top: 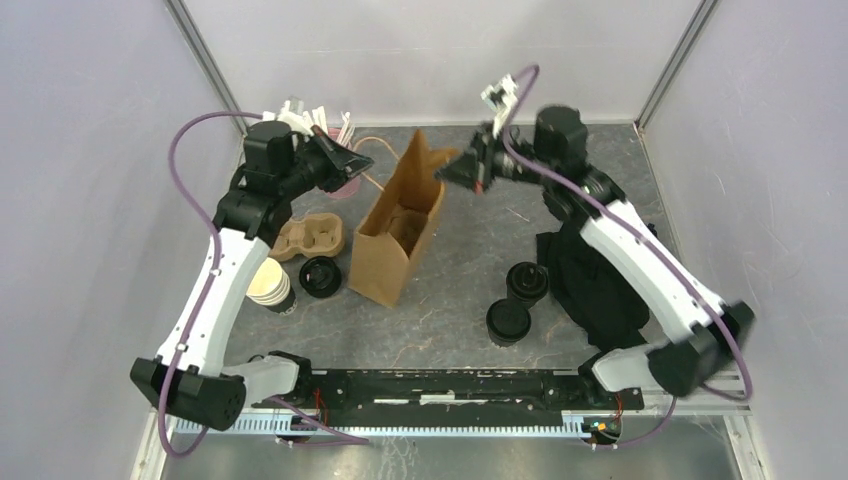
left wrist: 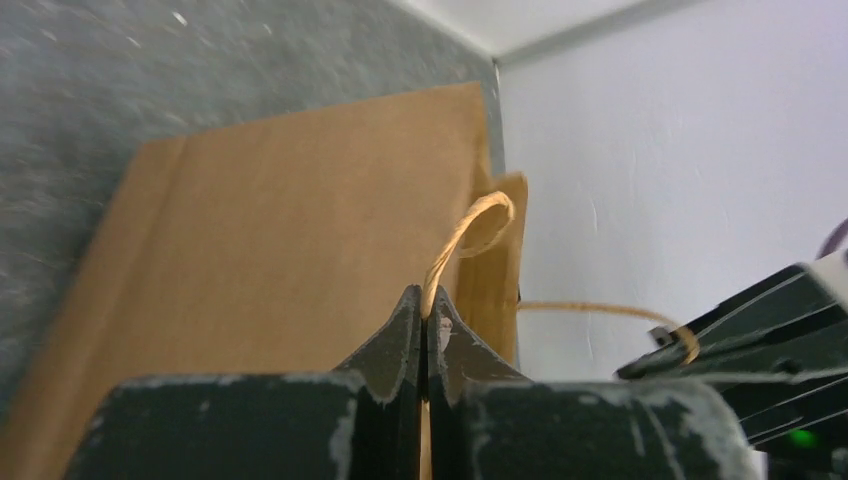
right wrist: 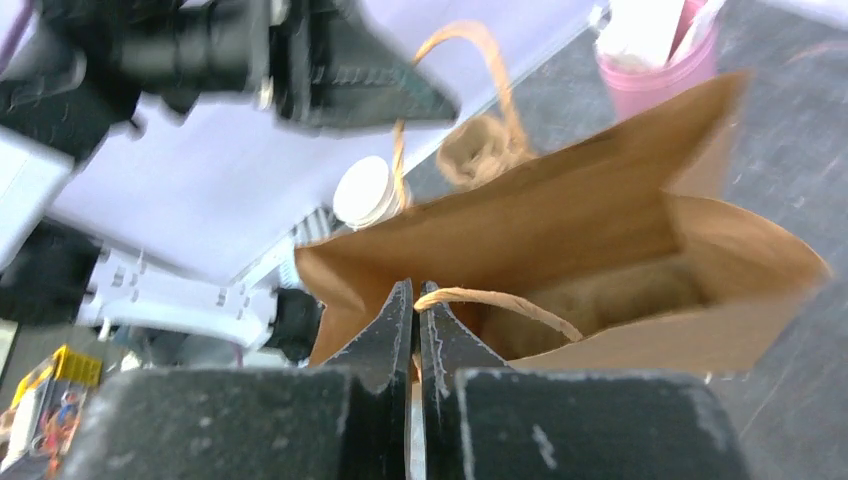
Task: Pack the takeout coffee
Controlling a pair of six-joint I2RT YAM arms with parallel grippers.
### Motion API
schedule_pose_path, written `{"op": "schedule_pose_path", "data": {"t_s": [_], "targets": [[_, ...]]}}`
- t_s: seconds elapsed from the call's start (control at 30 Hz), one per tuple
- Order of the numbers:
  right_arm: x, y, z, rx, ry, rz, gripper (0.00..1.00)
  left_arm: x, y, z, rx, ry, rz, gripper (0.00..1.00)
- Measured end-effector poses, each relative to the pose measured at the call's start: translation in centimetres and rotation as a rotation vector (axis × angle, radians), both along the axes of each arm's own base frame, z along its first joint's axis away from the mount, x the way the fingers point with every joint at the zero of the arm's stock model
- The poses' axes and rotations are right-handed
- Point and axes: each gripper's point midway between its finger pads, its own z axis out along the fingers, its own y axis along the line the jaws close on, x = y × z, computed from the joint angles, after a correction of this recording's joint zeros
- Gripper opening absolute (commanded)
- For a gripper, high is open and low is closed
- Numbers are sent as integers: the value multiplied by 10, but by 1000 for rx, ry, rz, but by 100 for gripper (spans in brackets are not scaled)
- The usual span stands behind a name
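1. On the grey counter (top: 470, 250), a tall brown paper bag (top: 378, 258) stands open.
2. Its string handles (left wrist: 470, 225): left hand (left wrist: 425, 305) pinches one, right hand (right wrist: 415, 298) the other.
3. Beside it sit black-lidded dark paper cups (top: 527, 282).

Overhead, I'm looking down from behind my bases. Both wrist cameras press in close on the brown paper bag (top: 380, 265) from opposite sides, and all three views share it.

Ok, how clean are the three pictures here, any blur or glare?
Top external: even light, sharp except for the motion-blurred right arm and gripper, soft shadows, no glare. Left wrist: the paper bag and table are smeared soft; the twine handle in the left gripper is clearer. Right wrist: the bag and pink cup are blurred, the right gripper sharper.
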Motion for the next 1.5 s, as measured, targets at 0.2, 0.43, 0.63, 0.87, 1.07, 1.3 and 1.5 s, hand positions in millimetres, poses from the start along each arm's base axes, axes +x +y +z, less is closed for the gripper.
{"op": "schedule_pose_path", "data": {"t_s": [0.2, 0.43, 0.63, 0.87, 1.07, 1.3, 1.5], "targets": [[90, 35, 78, 66, -59, -103, 0, 15, 14, -1, -5, -2, 90, 2], [96, 31, 132, 221, -118, -118, 0, 30, 3, -46, 16, 137, 53, 2], [88, 40, 43, 194, 41, -93, 0, -29, 22, -130, 65, 303, 83, 2], [104, 61, -38, 86, 280, -87, 0, -30, 14, -149, 70, 412, 36, 2], [109, 47, 77, 207, 38, -82, 0, -4, -8, -42, -49, 126, -62, 2], [68, 0, 81, 214, 24, -142, 0, -20, -13, 3, -103, -23, -133, 2], [35, -18, 1, 103, 167, -171, 0, -11, -16, 6, -97, 0, -135, 2]]}}
